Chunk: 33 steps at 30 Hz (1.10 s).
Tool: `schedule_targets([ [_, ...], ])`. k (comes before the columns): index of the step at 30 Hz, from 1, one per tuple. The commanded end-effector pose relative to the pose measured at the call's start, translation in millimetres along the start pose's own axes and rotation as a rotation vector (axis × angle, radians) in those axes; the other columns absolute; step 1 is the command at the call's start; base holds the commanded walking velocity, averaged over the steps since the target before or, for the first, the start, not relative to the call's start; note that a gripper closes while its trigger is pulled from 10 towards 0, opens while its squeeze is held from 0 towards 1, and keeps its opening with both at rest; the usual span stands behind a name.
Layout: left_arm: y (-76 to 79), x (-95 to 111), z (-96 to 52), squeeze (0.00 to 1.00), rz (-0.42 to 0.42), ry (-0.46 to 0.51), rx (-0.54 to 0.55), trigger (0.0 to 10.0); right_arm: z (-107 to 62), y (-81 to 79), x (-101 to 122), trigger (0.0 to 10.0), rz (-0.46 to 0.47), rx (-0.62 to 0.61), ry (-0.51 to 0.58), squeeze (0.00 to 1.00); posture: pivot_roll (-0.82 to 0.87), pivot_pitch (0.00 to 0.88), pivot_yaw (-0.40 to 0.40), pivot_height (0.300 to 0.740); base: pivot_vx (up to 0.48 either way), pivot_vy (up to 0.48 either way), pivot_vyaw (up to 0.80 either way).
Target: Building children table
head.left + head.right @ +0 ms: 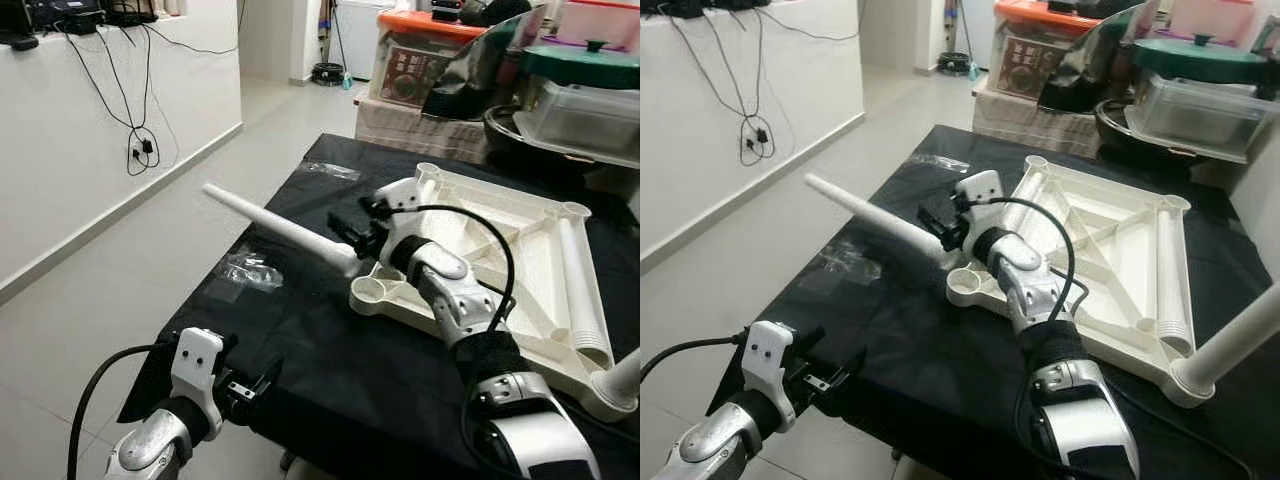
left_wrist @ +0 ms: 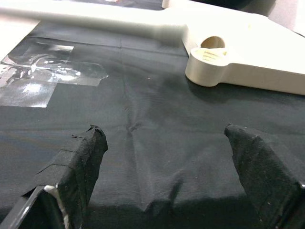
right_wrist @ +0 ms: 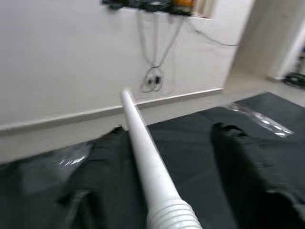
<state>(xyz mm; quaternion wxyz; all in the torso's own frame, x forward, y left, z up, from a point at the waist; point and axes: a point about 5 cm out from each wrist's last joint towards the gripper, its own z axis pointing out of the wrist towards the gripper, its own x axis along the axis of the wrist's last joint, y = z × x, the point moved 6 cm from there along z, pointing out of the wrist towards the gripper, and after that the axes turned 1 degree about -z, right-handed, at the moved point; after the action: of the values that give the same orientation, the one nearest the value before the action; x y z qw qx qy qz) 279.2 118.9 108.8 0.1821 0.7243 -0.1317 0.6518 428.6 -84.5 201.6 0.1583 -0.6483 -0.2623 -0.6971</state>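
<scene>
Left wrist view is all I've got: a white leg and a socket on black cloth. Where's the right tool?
Observer: The right tool is at the leg's threaded end, beside the tabletop's near-left socket.
Operator: Any other legs?
Observer: One stands in the near-right corner.
Operator: More?
Observer: Another lies inside the tabletop along its right side.
</scene>
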Motion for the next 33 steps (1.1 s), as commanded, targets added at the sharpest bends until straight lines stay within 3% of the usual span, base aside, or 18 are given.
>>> schedule_targets([
  [1,-1.7,-0.9,-1.3,0.00,-0.011,0.004,0.013,10.0,-0.3,-5.2,-1.1,0.0,-0.019,0.018,0.007,0.00,0.07,0.000,-0.107,0.740,0.000,0.000,0.00],
  [5,-6.6,-0.2,-4.1,0.00,-0.002,0.008,0.043,10.0,2.1,-20.9,-2.6,0.0,-0.009,0.045,0.015,0.00,0.08,0.000,-0.111,0.740,0.000,0.000,0.00],
  [7,-6.6,-0.2,-4.1,0.00,-0.002,0.008,0.043,10.0,2.1,-20.9,-2.6,0.0,-0.009,0.045,0.015,0.00,0.08,0.000,-0.111,0.740,0.000,0.000,0.00],
  [8,-9.5,0.5,-4.5,0.00,0.007,0.012,0.060,10.0,2.6,-34.8,-4.8,0.0,0.002,0.062,0.025,0.00,0.08,0.000,-0.111,0.740,0.000,0.000,0.00],
  [23,-11.8,1.8,-3.8,0.00,0.012,0.016,0.067,10.0,3.8,-41.8,-10.7,0.0,0.031,0.032,0.033,0.00,0.08,0.000,-0.103,0.740,0.000,0.000,0.00],
  [24,-12.3,2.1,-3.5,0.00,0.015,0.017,0.067,10.0,4.6,-40.9,-10.0,10.0,0.033,0.020,0.035,0.00,0.08,0.000,-0.100,0.740,0.000,0.000,0.00],
  [26,-12.3,2.1,-3.5,0.00,0.015,0.017,0.067,10.0,4.6,-40.9,-10.0,10.0,0.033,0.020,0.035,0.00,0.08,0.000,-0.100,0.740,0.000,0.000,0.00],
  [27,-13.0,2.8,-2.7,0.00,0.020,0.020,0.072,10.0,4.1,-43.2,-5.9,10.0,0.065,0.013,0.064,1.00,0.07,0.000,-0.097,0.740,0.000,0.000,0.00],
  [33,-15.3,3.8,-1.1,0.00,0.031,0.025,0.085,10.0,1.9,-52.8,-2.2,10.0,0.103,0.021,0.099,1.00,0.08,0.000,-0.096,0.740,0.000,0.000,0.00],
])
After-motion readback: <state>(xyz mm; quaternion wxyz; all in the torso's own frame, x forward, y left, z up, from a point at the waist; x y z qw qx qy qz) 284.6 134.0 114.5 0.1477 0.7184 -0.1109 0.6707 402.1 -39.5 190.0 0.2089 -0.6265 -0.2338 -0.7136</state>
